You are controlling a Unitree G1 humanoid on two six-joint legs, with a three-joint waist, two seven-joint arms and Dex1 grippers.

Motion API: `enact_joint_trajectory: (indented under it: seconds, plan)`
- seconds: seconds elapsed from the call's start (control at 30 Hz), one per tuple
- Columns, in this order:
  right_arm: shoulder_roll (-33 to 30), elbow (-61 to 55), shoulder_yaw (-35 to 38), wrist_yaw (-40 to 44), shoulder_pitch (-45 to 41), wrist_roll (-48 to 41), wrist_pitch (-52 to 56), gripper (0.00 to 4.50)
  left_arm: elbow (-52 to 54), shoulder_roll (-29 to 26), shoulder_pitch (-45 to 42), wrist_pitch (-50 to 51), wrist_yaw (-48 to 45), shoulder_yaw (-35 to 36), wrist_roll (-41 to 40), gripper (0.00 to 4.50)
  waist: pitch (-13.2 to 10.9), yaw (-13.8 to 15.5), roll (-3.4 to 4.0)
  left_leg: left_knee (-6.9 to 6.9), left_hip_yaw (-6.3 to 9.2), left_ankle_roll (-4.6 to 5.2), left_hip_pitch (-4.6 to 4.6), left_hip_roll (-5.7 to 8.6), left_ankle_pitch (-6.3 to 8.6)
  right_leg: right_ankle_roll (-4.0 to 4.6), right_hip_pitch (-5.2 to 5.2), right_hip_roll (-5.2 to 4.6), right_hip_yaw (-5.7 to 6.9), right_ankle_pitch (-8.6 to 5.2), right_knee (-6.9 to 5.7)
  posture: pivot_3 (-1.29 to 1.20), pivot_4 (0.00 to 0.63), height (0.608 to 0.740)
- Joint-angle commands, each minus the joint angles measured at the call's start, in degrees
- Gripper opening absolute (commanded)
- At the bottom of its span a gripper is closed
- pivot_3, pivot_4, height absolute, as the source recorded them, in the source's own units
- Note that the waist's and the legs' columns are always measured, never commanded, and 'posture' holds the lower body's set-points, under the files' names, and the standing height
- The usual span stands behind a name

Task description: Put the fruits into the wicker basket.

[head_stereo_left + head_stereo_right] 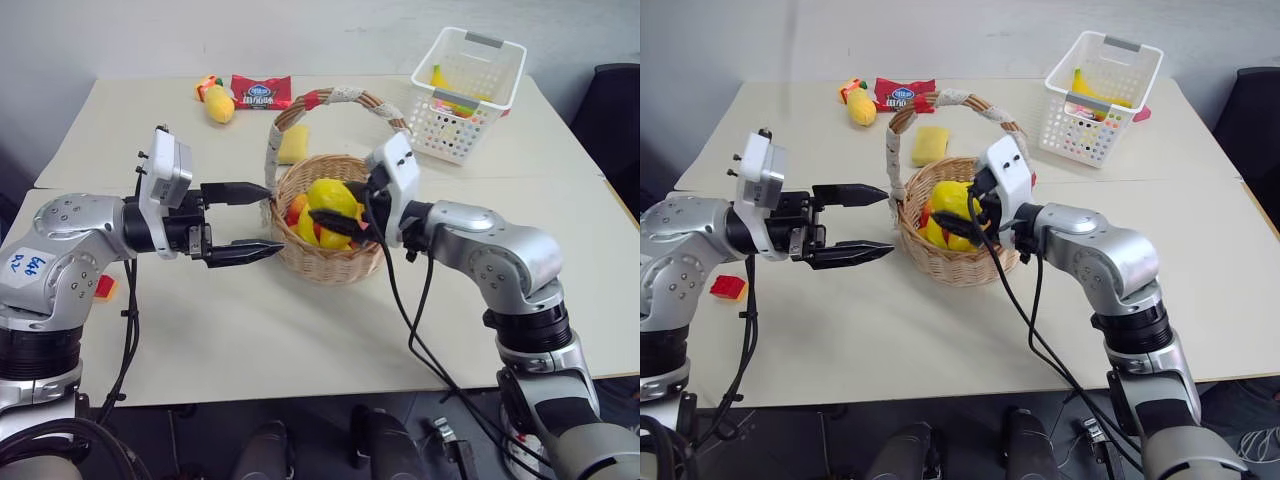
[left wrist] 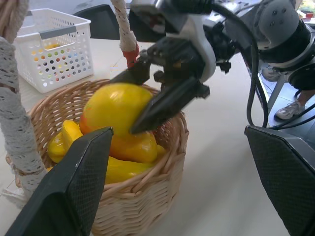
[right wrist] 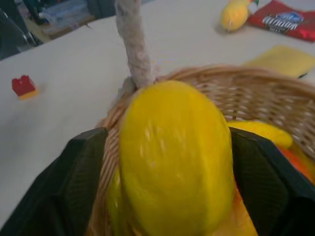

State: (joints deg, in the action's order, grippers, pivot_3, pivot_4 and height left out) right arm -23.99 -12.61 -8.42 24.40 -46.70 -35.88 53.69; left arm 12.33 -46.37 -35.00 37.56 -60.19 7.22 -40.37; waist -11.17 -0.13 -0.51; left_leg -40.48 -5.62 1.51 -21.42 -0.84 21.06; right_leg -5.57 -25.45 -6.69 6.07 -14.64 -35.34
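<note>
The wicker basket (image 1: 330, 255) stands mid-table, its cloth-wrapped handle (image 1: 340, 97) arching over it. The lemon (image 3: 172, 157) sits on top of the fruit piled inside, above the rim. My right gripper (image 1: 322, 208) reaches in from the right with the lemon between its fingers. The jaws stand open, and a strip of wicker shows between one finger (image 3: 74, 187) and the lemon. The banana (image 2: 123, 169) lies under the lemon with an orange-red fruit (image 2: 133, 147). My left gripper (image 1: 245, 220) hovers level just left of the basket, open and empty.
At the back right stands a white lattice basket (image 1: 468, 90) with yellow items inside. Behind the wicker basket lie a pale yellow block (image 1: 293, 145), a red snack packet (image 1: 261, 92) and a small yellow-orange fruit (image 1: 218, 103). A red brick (image 1: 728, 287) lies at the left edge.
</note>
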Motion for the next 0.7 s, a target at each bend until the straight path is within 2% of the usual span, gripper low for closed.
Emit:
enact_joint_trajectory:
  seconds: [0.03, 0.23, 0.37, 0.53, 0.7]
  plan:
    - [-0.5, -7.1, 5.4, 1.8, 0.3, -4.6, 1.4, 4.44, 1.3, 0.2, -0.6, -0.9, -0.2, 0.1, 0.0, 4.50, 0.0, 0.0, 0.00, 0.00, 0.00, 0.00, 0.00, 0.00, 0.00, 0.00, 0.00, 0.00, 0.00, 0.00, 0.00, 0.00, 0.150, 0.740]
    - [-6.8, -17.2, 19.3, 0.7, 5.5, -18.3, 10.4, 4.44, 0.8, 0.6, -0.9, -1.2, -0.4, -0.3, 0.3, 4.50, 0.0, 0.1, -0.01, -0.03, 0.01, 0.03, 0.00, -0.08, 0.00, -0.02, 0.02, -0.03, -0.02, 0.01, -0.01, 0.00, 0.150, 0.740]
    - [-11.1, -19.7, 24.5, -3.8, 11.0, -17.3, 11.7, 4.44, 0.1, 1.6, -1.6, -1.9, -0.6, -1.1, 0.7, 4.50, 0.0, 0.1, -0.01, -0.02, 0.02, 0.04, 0.04, -0.09, 0.00, -0.02, 0.03, -0.04, -0.03, 0.01, -0.04, 0.00, 0.150, 0.740]
    - [-9.6, -16.1, 22.2, -8.2, 12.3, -11.2, 7.7, 4.44, -1.1, 2.7, -2.9, -2.8, -1.1, -2.0, 1.5, 4.50, 0.0, -0.1, -0.01, -0.02, -0.11, 0.03, 0.11, -0.03, 0.00, -0.02, 0.02, 0.02, -0.12, 0.01, -0.09, 0.00, 0.150, 0.740]
    - [-5.4, -6.8, 16.8, -7.0, 10.8, -3.1, -1.1, 4.44, -1.7, 3.7, -4.5, -3.0, -1.1, -2.6, 1.9, 4.50, 0.0, -0.1, -0.01, -0.01, -0.15, 0.02, 0.14, -0.03, 0.00, -0.02, 0.02, 0.05, -0.14, 0.01, -0.09, 0.00, 0.150, 0.740]
